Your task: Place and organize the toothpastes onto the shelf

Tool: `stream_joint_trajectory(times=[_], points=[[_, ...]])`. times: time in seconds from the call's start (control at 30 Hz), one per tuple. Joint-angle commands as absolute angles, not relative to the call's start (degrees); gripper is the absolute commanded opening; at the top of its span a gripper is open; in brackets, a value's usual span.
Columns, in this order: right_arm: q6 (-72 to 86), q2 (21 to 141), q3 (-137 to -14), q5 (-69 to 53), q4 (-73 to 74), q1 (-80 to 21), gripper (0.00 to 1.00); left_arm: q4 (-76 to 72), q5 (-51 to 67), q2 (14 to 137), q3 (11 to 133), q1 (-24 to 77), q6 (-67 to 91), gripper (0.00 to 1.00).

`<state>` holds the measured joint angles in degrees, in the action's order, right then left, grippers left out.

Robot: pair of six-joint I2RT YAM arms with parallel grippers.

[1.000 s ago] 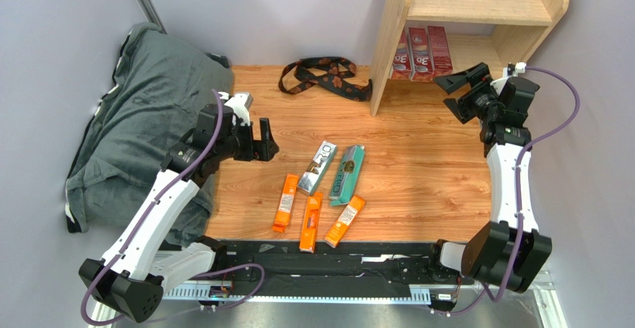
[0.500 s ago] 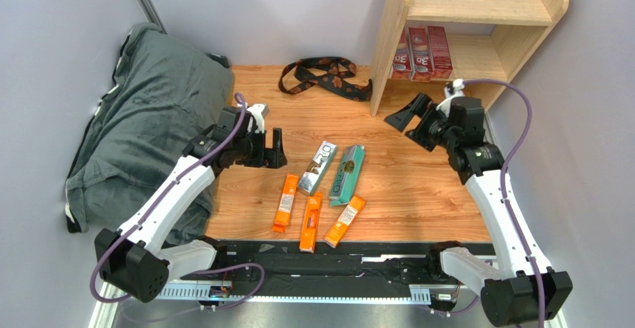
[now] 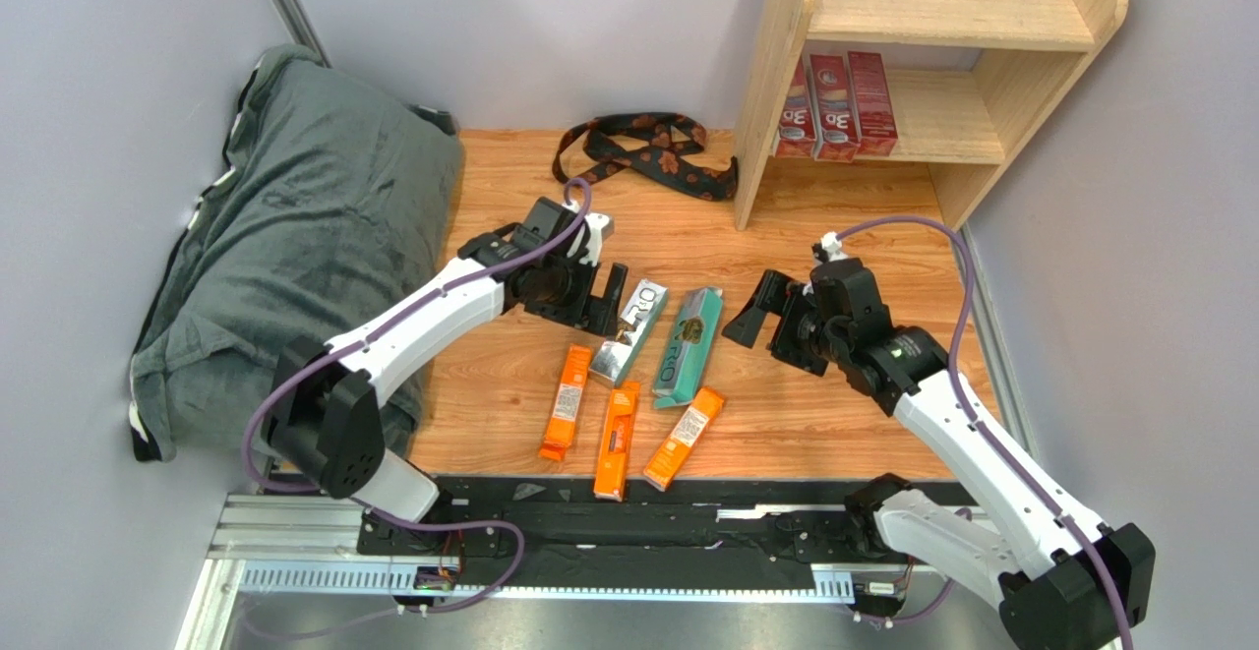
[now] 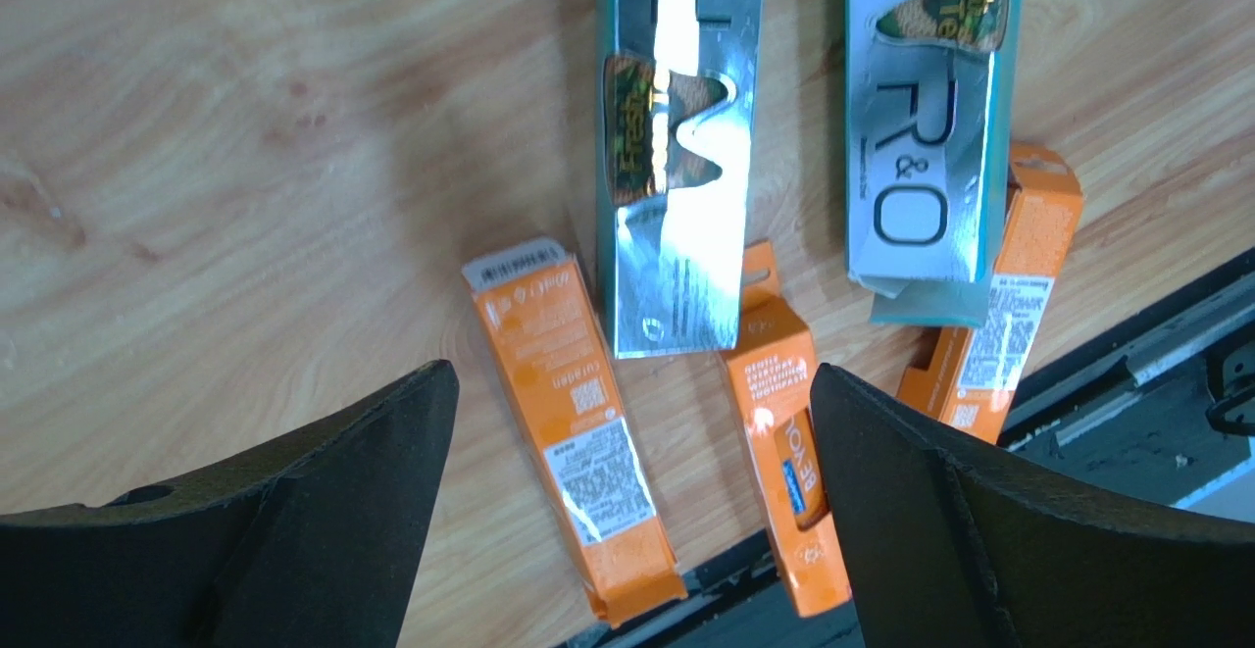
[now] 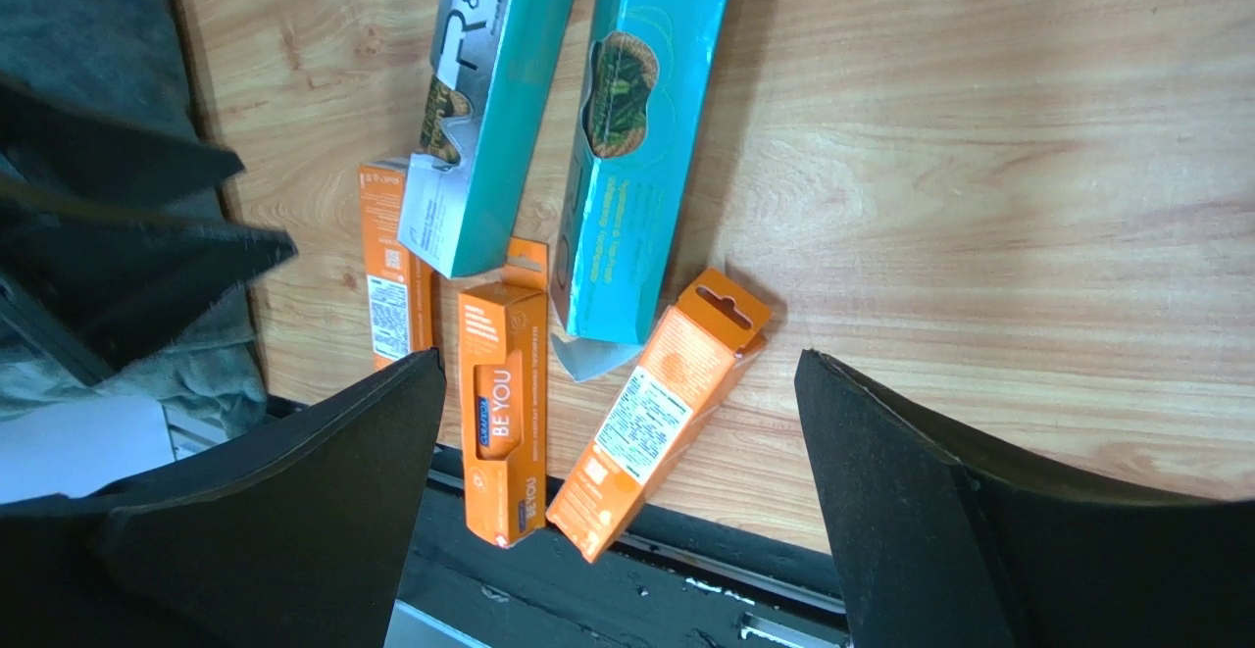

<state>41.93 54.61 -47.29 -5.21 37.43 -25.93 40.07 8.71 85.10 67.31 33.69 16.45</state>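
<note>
On the wooden table lie a silver-white toothpaste box [image 3: 631, 332] and a teal one [image 3: 689, 343] side by side, with three orange boxes [image 3: 566, 401] [image 3: 616, 438] [image 3: 683, 438] fanned out below them. Three dark red boxes [image 3: 835, 104] stand on the lower tier of the shelf [image 3: 946, 1]. My left gripper [image 3: 603, 301] hovers open at the silver box's far end. In the left wrist view the gripper [image 4: 631, 384] frames the silver box [image 4: 678, 163] and two orange boxes. My right gripper [image 3: 751, 311] [image 5: 619, 361] hangs open and empty just right of the teal box [image 5: 648, 134].
A dark grey cushion [image 3: 296, 237] fills the left side. A black-and-brown strap [image 3: 643, 149] lies at the back beside the shelf's side panel. The black rail [image 3: 665, 510] runs along the near edge, close under the orange boxes.
Both arms have swung inward. The right gripper came away from the shelf down to the teal box. The left one moved right from the cushion to the silver box. Both stayed open.
</note>
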Motion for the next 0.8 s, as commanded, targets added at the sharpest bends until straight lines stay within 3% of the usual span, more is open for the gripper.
stream_joint_trajectory(times=[0.0,0.53,0.73,0.77], points=[[44.5,51.0,-46.0,-1.5,37.3,-27.5,0.94,37.7,9.0,91.8,74.7,34.3,12.1,0.99],[45.4,43.6,-43.6,-1.0,41.7,-27.9,0.94,39.7,4.0,115.0,89.3,38.9,11.3,0.97],[45.7,43.0,-43.1,-0.7,42.0,-27.9,0.94,38.9,5.4,118.9,90.4,40.0,12.2,0.86],[45.8,43.2,-43.2,-0.6,42.0,-27.9,0.94,38.3,5.7,119.3,90.2,40.0,12.3,0.77]])
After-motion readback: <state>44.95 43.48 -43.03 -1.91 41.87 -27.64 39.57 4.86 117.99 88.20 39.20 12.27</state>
